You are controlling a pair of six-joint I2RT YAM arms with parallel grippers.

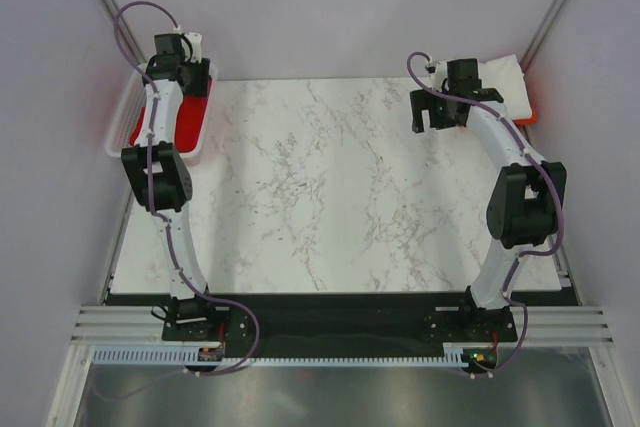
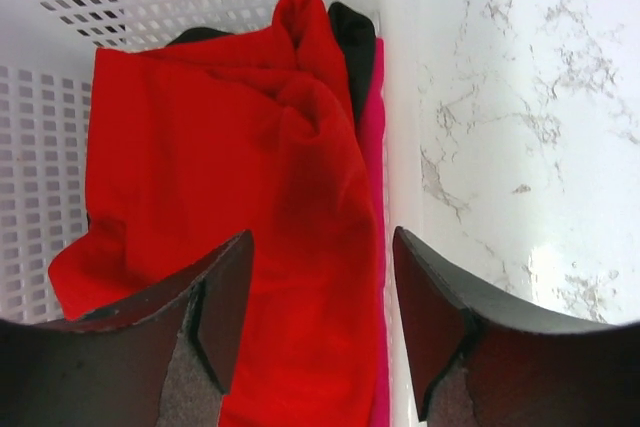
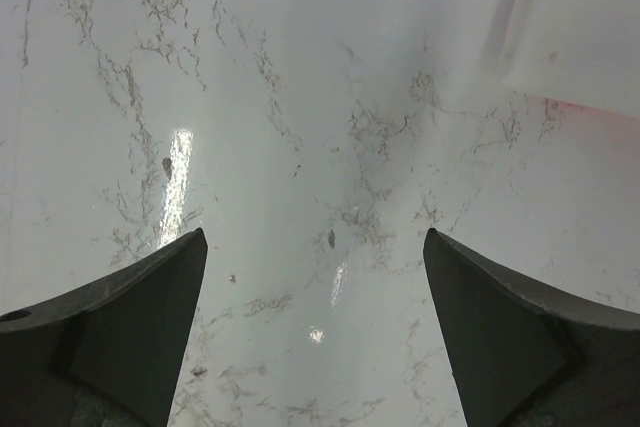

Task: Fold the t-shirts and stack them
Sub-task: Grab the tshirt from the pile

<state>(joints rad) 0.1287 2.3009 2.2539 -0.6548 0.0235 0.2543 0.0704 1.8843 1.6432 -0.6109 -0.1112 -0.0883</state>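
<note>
A bright red t-shirt [image 2: 220, 177] lies crumpled on top in the white lattice basket [image 2: 40, 147] at the table's far left [image 1: 190, 112]. A black shirt [image 2: 355, 42] and a magenta-pink shirt [image 2: 374, 147] show under its right edge. My left gripper [image 2: 322, 282] is open, hovering over the red shirt near the basket's right wall, holding nothing. A folded white shirt [image 1: 500, 77] lies on an orange one [image 1: 527, 115] at the far right; the white shirt's corner shows in the right wrist view [image 3: 580, 27]. My right gripper [image 3: 315, 292] is open above bare marble, left of that stack.
The marble tabletop [image 1: 340, 187] spreads between the basket and the stack. Grey walls close in the back and sides. The arm bases sit on a black strip [image 1: 340, 322] at the near edge.
</note>
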